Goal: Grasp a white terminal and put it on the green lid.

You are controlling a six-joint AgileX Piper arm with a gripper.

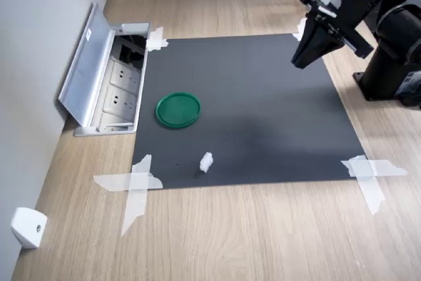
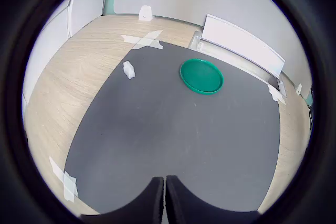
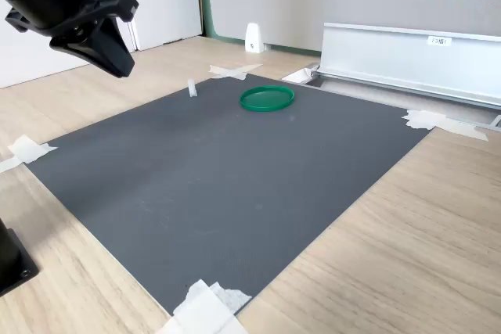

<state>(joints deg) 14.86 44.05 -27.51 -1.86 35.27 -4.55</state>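
On the dark mat [image 1: 263, 110], the terminal [image 1: 206, 161] stands near the front edge, at five o'clock from the lid [image 1: 178, 109], well apart from the raised, empty gripper [image 1: 301, 62], fingers together.

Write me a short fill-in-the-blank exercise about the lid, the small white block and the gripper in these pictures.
1. The green lid lies flat on the ____ mat.
2. The white terminal is not on the lid; it sits ____ from it on the mat.
3. The gripper hangs above the mat with its jaws ____.
4. The mat's corners are held down with white ____.

Missing words: black; apart; shut; tape
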